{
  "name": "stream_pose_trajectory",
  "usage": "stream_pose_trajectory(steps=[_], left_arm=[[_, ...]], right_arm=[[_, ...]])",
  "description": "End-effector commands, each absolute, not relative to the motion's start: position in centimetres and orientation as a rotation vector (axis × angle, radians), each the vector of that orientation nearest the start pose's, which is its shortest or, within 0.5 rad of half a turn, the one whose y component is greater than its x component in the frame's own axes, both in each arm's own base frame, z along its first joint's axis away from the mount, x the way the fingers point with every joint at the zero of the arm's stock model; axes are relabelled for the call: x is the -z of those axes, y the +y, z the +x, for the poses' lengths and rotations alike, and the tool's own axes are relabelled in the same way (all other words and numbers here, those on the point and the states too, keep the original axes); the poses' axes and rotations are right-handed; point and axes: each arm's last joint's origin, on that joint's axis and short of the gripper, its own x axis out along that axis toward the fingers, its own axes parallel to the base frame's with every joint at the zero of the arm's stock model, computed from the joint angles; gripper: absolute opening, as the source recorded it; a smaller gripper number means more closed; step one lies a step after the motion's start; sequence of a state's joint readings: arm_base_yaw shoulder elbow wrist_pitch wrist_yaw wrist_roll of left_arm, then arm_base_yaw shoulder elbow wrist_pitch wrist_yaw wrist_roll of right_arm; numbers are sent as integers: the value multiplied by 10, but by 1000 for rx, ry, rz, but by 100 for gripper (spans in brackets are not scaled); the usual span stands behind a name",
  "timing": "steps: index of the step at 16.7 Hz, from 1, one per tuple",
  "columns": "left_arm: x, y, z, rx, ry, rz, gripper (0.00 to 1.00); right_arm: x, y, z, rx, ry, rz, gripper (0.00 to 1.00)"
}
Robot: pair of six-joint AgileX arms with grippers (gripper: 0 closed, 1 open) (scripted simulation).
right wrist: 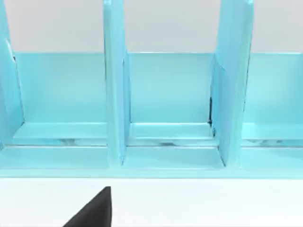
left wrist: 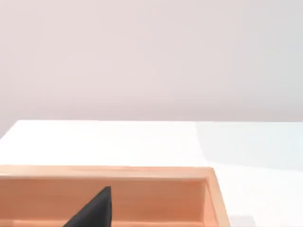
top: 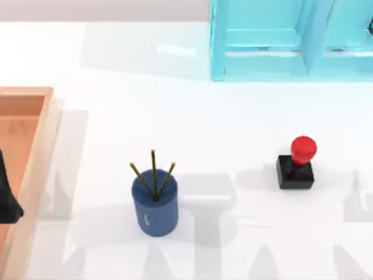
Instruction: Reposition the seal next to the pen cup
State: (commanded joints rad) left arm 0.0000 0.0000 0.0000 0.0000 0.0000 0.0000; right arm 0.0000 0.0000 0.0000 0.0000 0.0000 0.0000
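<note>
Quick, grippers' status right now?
Left gripper: over the wooden tray, cannot tell.
Right gripper: facing the blue shelf, cannot tell.

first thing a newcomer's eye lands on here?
Probably the seal, its glossy red knob bright against the white table, standing right of centre in the top view. Next, the dark blue pen cup with three pencils, left of centre and well apart from the seal. Then the light blue divided rack along the far edge at the right and the wooden tray at the left edge, where the left gripper sits.
</note>
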Motion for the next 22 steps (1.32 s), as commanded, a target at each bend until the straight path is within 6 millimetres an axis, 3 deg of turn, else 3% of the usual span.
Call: stream_pose_trajectory(steps=[5,8,11,16,22], left_arm=[[-160,-1,106,0,0,0,100],[-160,-1,106,0,0,0,100],[-160,-1,106,0,0,0,100],[-160,-1,106,0,0,0,100],[-160,-1,106,0,0,0,100]], right_arm=[[-171,1,106,-21,54,16,100],[-199,6,110,-57,177,49,100],[-239,14,128,-91,367,85,100],[-284,42,197,-111,806,114,100],[-283,96,286,-71,1269,81,100]])
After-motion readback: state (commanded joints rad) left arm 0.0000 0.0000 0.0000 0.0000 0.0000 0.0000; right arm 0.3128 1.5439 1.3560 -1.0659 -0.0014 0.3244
